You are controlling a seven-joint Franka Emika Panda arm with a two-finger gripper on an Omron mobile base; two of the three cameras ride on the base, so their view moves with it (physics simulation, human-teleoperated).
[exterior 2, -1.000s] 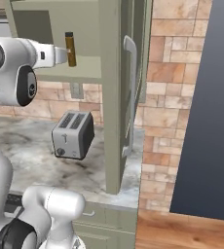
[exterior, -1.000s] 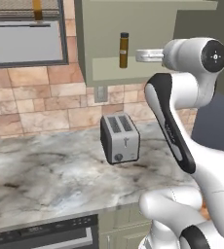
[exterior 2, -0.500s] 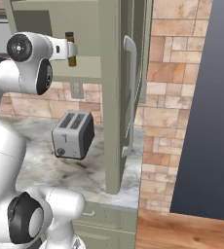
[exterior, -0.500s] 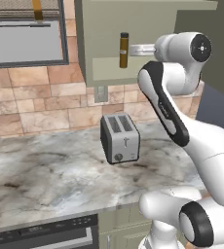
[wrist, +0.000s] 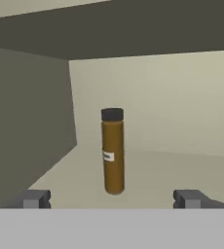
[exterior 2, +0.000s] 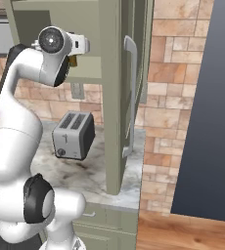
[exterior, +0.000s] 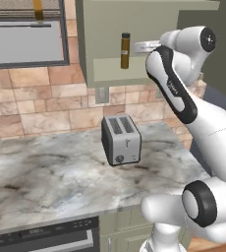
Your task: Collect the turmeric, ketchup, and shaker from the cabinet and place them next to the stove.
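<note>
The turmeric point(wrist: 113, 151), a slim amber jar with a dark lid, stands upright on the plain shelf of the sage-green cabinet point(exterior: 134, 19). In the hand view it is centred a short way ahead of my gripper point(wrist: 111, 199), which is open, with one fingertip on each side at the bottom and nothing between them. From the left base view the turmeric point(exterior: 126, 50) stands about midway back on the shelf, just left of my hand. From the right base the turmeric point(exterior 2: 73, 60) peeks out under my wrist. The ketchup, shaker and stove are out of view.
A silver toaster point(exterior: 121, 140) sits on the marble counter point(exterior: 46, 177) below the cabinet. The open cabinet door point(exterior 2: 129, 97) hangs to the right of my arm. A microwave point(exterior: 26, 42) is mounted at upper left. The brick wall runs behind.
My arm has swung round and folded closer to the cabinet, carrying the hand a little nearer the turmeric. The jar, the toaster and the gripper's opening are unchanged.
</note>
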